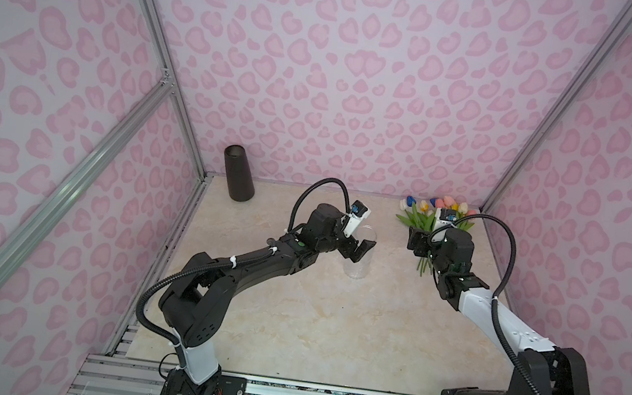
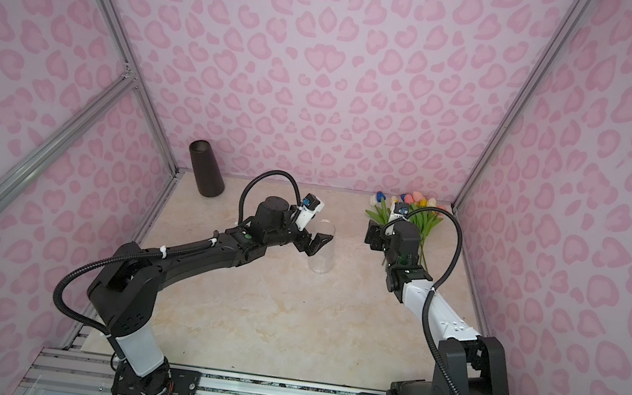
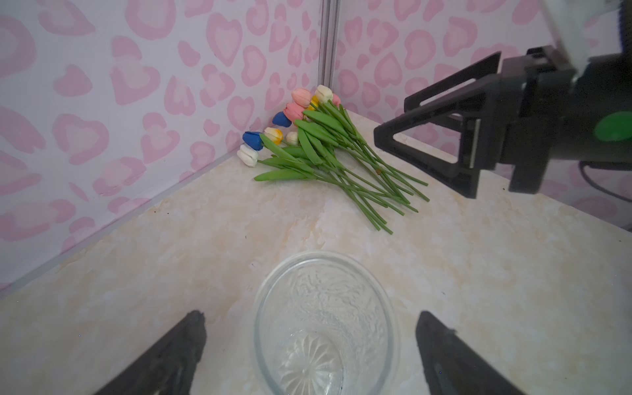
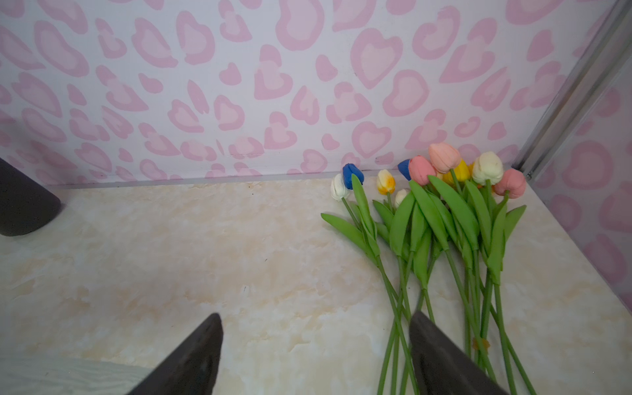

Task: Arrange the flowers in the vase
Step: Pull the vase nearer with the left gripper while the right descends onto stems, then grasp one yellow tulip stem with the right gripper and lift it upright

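The flowers (image 4: 444, 222) are a bundle of tulips with green stems, lying flat in the back right corner (image 1: 420, 218) (image 2: 428, 222) (image 3: 328, 147). A clear glass vase (image 3: 325, 325) stands upright mid-table (image 1: 357, 265) (image 2: 321, 262). My left gripper (image 3: 310, 313) is open with a finger on each side of the vase's rim, not touching it (image 1: 360, 249) (image 2: 318, 243). My right gripper (image 4: 315, 315) is open above the stem ends. One of its fingers (image 4: 441, 355) lies over the stems, and mostly bare table shows between the two (image 1: 417, 242) (image 2: 374, 236) (image 3: 391, 118).
A black tapered container (image 1: 238, 173) (image 2: 205, 168) stands upright at the back left corner. The marble-look table (image 1: 290, 308) is closed in by pink-patterned walls at the back and on both sides. The flower heads lie against the back wall.
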Motion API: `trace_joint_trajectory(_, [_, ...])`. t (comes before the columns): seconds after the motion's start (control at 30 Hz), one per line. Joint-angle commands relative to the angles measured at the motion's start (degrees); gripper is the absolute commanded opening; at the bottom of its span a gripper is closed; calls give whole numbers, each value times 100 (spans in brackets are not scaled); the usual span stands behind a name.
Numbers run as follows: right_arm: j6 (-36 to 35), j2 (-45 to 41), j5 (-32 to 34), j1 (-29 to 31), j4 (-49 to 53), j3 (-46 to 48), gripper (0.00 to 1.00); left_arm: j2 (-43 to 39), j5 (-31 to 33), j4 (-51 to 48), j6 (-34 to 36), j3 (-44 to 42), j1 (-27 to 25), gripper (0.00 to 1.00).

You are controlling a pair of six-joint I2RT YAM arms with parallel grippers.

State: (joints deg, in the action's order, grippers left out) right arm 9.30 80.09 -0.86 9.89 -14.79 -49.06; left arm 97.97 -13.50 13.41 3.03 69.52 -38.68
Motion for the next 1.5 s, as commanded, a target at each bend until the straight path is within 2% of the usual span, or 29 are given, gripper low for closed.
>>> trace_joint_trajectory(0.0, [158, 281, 6, -282, 669, -410, 72, -468, -187, 410, 112, -209, 0, 97])
trace_joint_trajectory(0.1, [198, 833, -473, -602, 1568, -1112, 62, -987, -323, 593, 136, -503, 0, 100])
trace_joint_trajectory(0.23, [-51, 1620, -349, -687, 2829, -2098, 52, -1742, -338, 1042, 223, -1143, 4, 97])
trace_joint_trajectory(0.33, [-117, 2229, -201, -707, 3647, -2787, 48, -2270, -258, 1468, 319, -1830, 0, 97])
trace_joint_trajectory(0.47, [-115, 2934, -105, -841, 4198, -3315, 46, -2652, -20, 1780, 297, -2554, 0, 97])
trace_joint_trajectory(0.6, [-1, 3421, -539, -1022, 4368, -3701, 43, -2827, 207, 1941, 26, -3024, 0, 97])
trace_joint_trajectory(0.73, [-7, 3825, -485, -1087, 4559, -4074, 39, -2872, 551, 2127, -119, -3316, -7, 97])
trace_joint_trajectory(1.0, [-78, 4442, -528, -1149, 4696, -4560, 31, -2623, 467, 2144, -114, -3237, -8, 97])
trace_joint_trajectory(1.07, [-64, 4568, -526, -1156, 4767, -4658, 26, -2554, 446, 2165, -126, -3187, -8, 97])
trace_joint_trajectory(1.17, [-17, 4648, -576, -1165, 4829, -4758, 12, -2469, 466, 2150, -127, -3099, -8, 97])
trace_joint_trajectory(1.33, [35, 4509, -716, -1171, 4686, -4622, 2, -2414, 445, 2176, -152, -3059, -8, 97])
trace_joint_trajectory(1.47, [28, 4315, -810, -1165, 4722, -4541, 0, -2427, 409, 2200, -201, -3062, -8, 97])
